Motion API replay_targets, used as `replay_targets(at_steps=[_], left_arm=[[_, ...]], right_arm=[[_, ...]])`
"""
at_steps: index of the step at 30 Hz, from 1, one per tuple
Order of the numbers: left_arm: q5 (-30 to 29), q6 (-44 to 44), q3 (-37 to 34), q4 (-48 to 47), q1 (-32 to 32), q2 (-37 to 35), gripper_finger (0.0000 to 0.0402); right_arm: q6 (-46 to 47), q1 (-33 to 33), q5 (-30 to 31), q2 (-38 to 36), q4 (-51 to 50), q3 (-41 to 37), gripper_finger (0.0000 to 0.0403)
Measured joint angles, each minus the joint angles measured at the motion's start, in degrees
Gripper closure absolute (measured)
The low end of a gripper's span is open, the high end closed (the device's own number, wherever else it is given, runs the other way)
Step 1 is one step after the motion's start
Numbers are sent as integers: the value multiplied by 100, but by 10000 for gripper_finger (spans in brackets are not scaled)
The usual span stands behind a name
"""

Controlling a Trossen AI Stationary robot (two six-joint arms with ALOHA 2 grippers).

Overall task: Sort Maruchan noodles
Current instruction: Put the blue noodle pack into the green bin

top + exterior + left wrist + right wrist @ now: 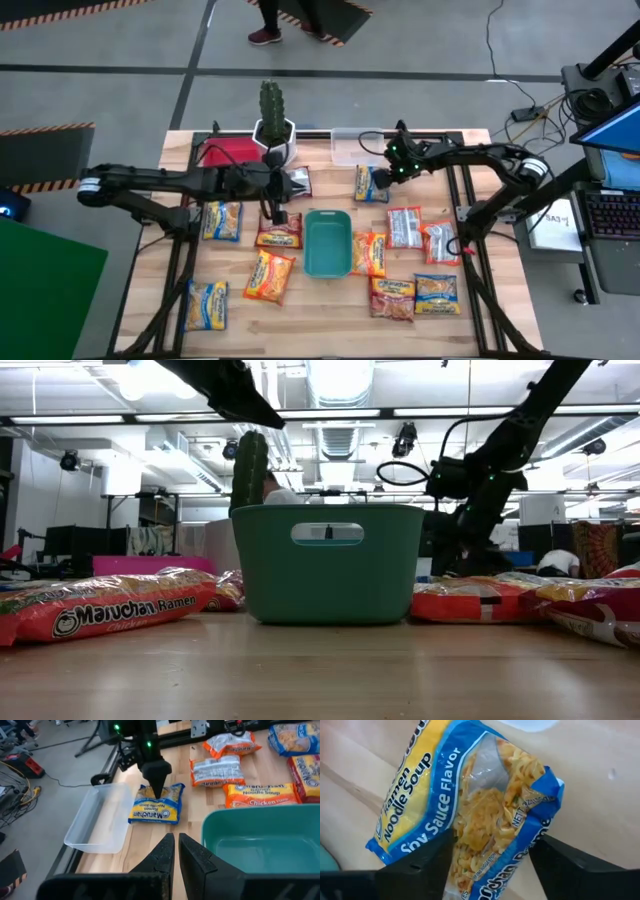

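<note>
Now the right tool [492,862] stood over the yellow-blue soy sauce packet [470,805], just beside the clear tray [97,820]. Its fingers were apart around the packet; it should squeeze slowly, centred.

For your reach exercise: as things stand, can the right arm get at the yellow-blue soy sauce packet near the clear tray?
Probably yes. The right end effector already straddles the soy sauce packet, fingers either side, nothing lying on it; the clear tray sits beside it.

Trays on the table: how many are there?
3: green tray at the centre, pink tray left of the cactus, clear tray right of it, at the far edge. None looks hidden.
</note>
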Motion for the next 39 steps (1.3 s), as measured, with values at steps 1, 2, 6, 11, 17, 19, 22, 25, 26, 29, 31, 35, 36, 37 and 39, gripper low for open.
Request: replay_targets(at_steps=[1,2,6,11,17,19,22,25,26,29,31,35,36,37,39], left_arm=[[0,0,0,8,0,54,393],[0,-2,0,26,0,103,393],[-2,-4,0,110,0,275,393],[-2,-76,0,106,0,389,393],[-3,-153,0,21,0,331,393],[-4,-153,0,21,0,276,393],[-4,-155,0,5,0,223,393],[-2,-155,0,15,0,178,393],[-3,-155,0,18,0,174,393],[-4,-133,0,12,0,172,393],[-4,-107,0,16,0,170,393],[-4,-88,0,17,0,122,393],[-2,-84,0,16,0,100,393],[-3,-69,0,21,0,77,393],[-2,-66,0,12,0,14,393]], right_arm=[[-43,0,-7,0,33,0,189],[-69,5,-19,0,42,0,203],[-82,9,-29,-8,110,-2,270],[-80,9,-31,-54,270,-2,370],[-39,9,-20,-501,181,-4,393],[-25,20,-11,-771,103,-4,393],[-17,116,3,-1266,-99,-9,393],[-14,372,70,-1808,-132,-9,394],[-10,492,143,-1985,-128,-9,394],[63,948,575,-2462,-126,-9,394],[87,1270,874,-2714,-84,-9,394],[195,1957,1473,-3024,213,-9,394],[193,2113,1593,-3055,331,-9,394],[189,2265,1691,-3059,469,-9,394],[167,2540,1823,-3026,770,-9,394]])
